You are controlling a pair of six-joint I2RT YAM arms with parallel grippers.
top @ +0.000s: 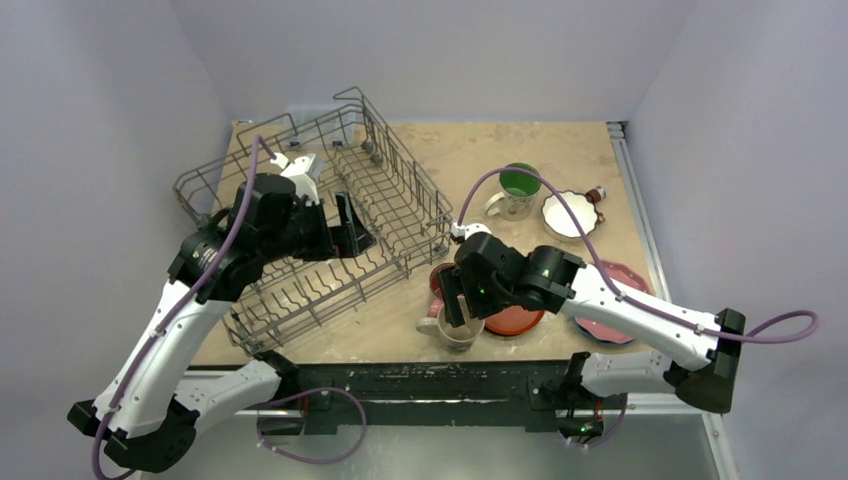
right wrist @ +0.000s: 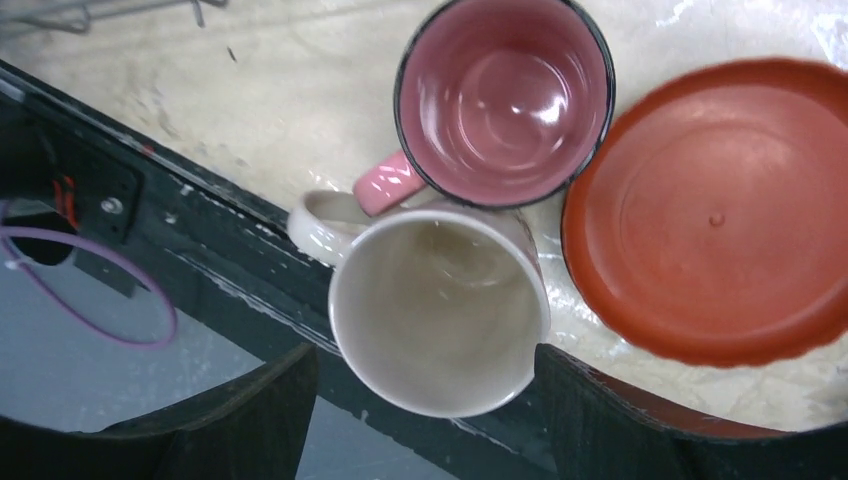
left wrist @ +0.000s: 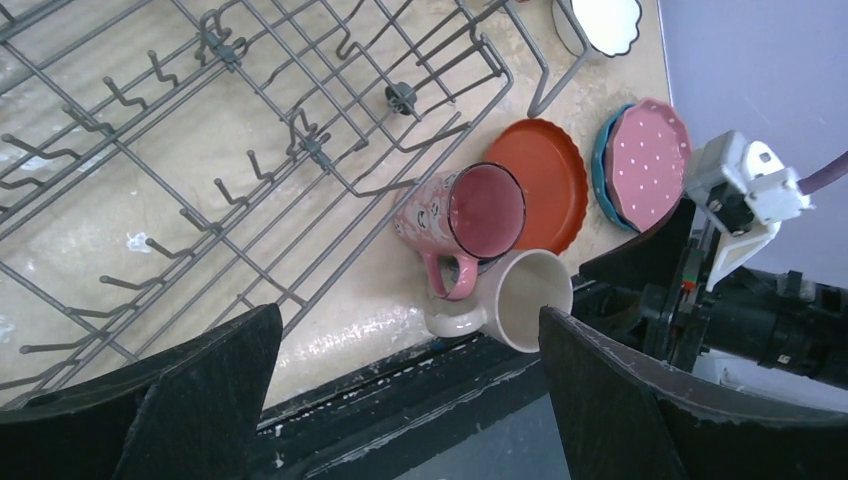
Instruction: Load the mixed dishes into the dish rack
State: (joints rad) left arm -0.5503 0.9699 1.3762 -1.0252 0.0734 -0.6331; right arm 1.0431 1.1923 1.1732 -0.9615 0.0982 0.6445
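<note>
Tan tabletop (top: 500, 150) is filling my screens, with pale lilac walls (top: 120, 100) closing it in on three sides. Nearest to me, right at the table's front edge, the beige mug (right wrist: 440, 310) is standing upright, handle pointing left in the wrist view. I'm holding the right gripper (right wrist: 435, 420) over it, jaws spread, the left one in its wrist view clear of the mug; I can't tell whether the other is touching it. Just behind, the pink mug (right wrist: 500, 100) is standing upright and pressing against the beige one. The red-orange plate (right wrist: 720, 210) is lying flat just beside both mugs. Further right, the pink dotted plate (left wrist: 650, 160) is resting on the blue plate (left wrist: 603, 170), near the table's right edge. On the left, the dish rack (top: 400, 190) is sitting at an angle on the table, all the dishes lying outside it. I'm hovering the left gripper (left wrist: 410, 400) above its wires, jaws spread wide. Farthest back on the right, the green-lined mug (top: 520, 185) and the white fluted bowl (top: 568, 215) are standing close together
</note>
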